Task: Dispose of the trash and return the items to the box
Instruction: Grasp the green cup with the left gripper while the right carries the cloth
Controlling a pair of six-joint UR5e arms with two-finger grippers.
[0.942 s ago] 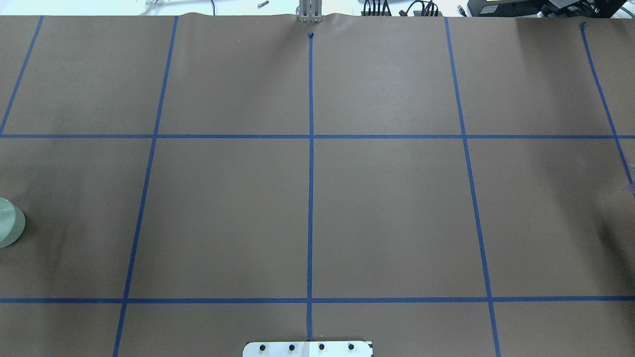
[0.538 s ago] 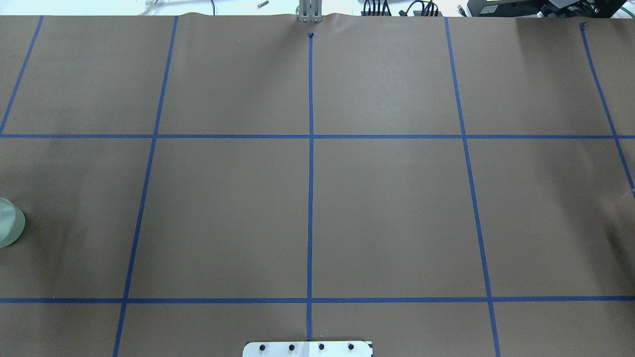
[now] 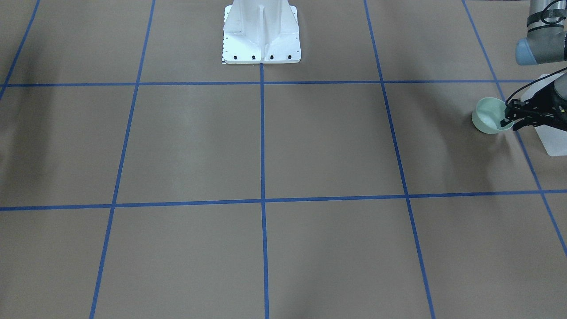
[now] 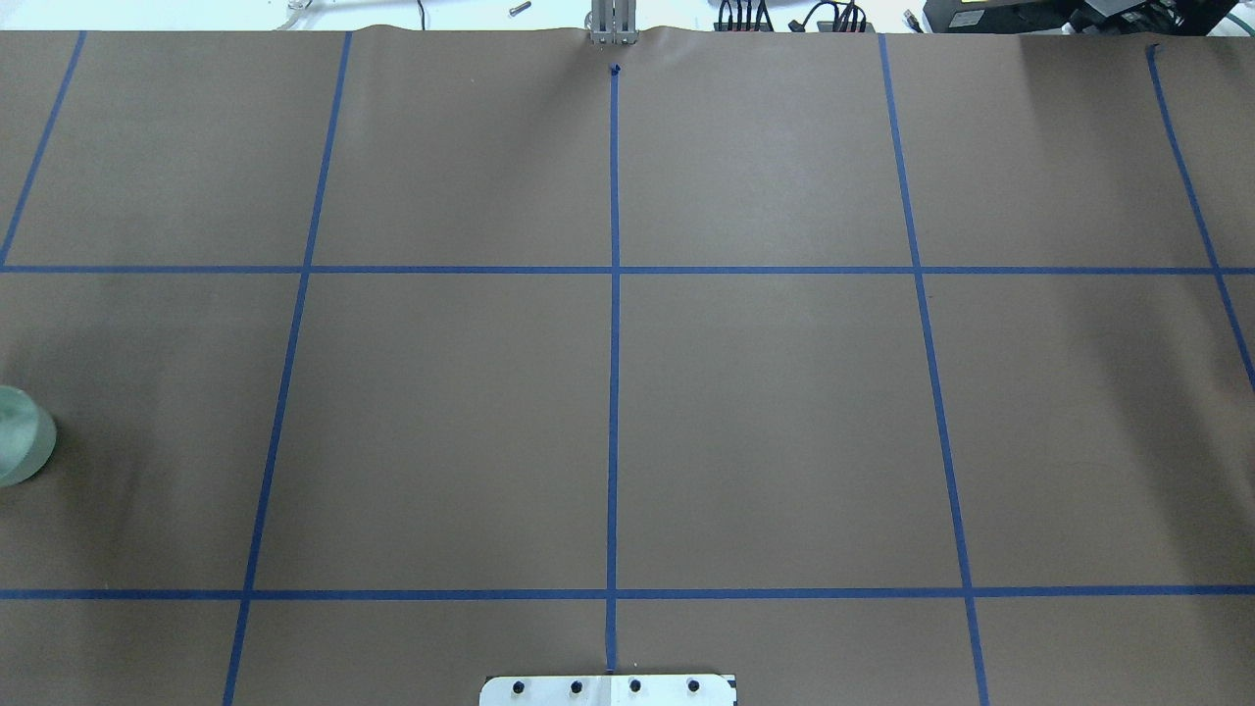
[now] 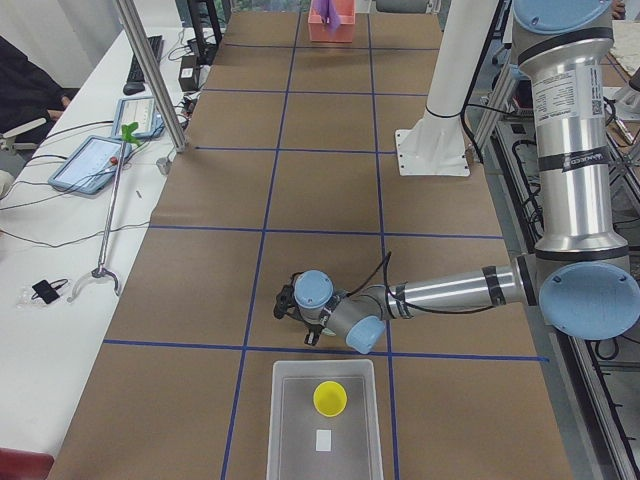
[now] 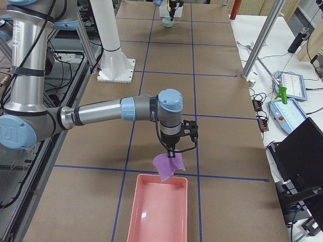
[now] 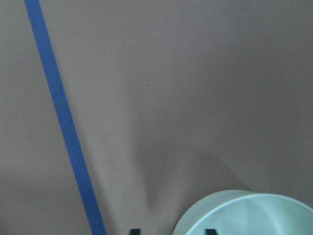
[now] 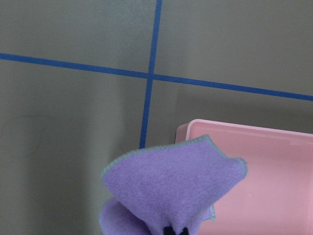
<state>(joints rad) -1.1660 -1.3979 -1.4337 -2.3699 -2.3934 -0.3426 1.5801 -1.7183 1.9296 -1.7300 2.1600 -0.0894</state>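
Note:
The pale mint-green bowl stands near the table's left end, by the box; its edge shows in the overhead view. My left gripper straddles the bowl's rim, one finger inside and one outside, jaws apart. The frosted-white box holds the yellow cup. My right gripper is shut on a purple cloth and holds it over the near end of a pink tray.
The white robot base stands at the table's middle rear. Blue tape lines grid the brown table. A metal post and a side desk with tablets border the far side.
The bowl has shifted slightly toward the table's middle in the overhead view. A purple tip of the cloth at that view's right edge has gone out of view.

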